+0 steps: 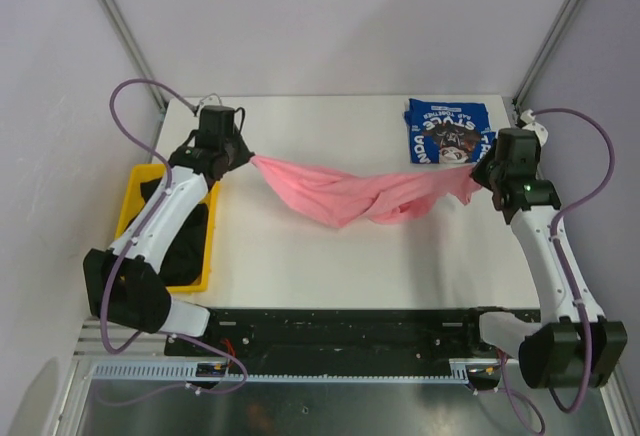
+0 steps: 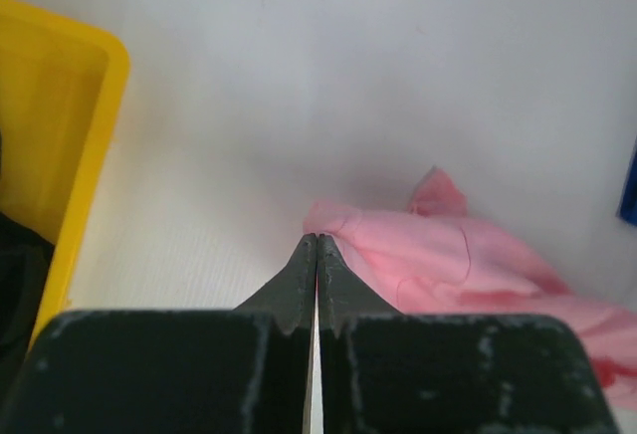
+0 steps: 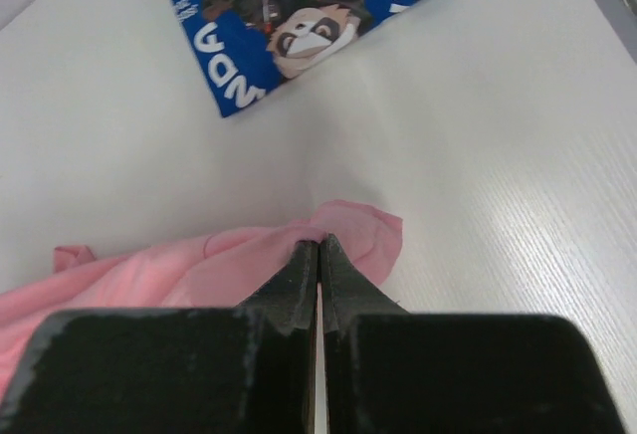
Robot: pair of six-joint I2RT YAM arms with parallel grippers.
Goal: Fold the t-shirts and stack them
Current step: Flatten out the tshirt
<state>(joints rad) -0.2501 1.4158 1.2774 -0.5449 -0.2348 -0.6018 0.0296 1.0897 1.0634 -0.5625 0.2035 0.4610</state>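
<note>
step: spread pink tee (image 1: 350, 196) | left gripper (image 2: 317, 245), right gripper (image 3: 318, 247): both pinched tight on its ends | tip: tension evenly, lower flat beside blue tee (image 1: 447, 131)

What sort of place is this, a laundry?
Probably a robot lab test cell, not a laundry: a left arm and right arm bolted to a white table, plain walls, a pink t-shirt held between them.

pink t-shirt (image 1: 355, 194) | blue t-shirt (image 1: 447, 131), white-lettered | black t-shirts (image 1: 188, 244) | yellow bin (image 1: 128, 201)
</note>
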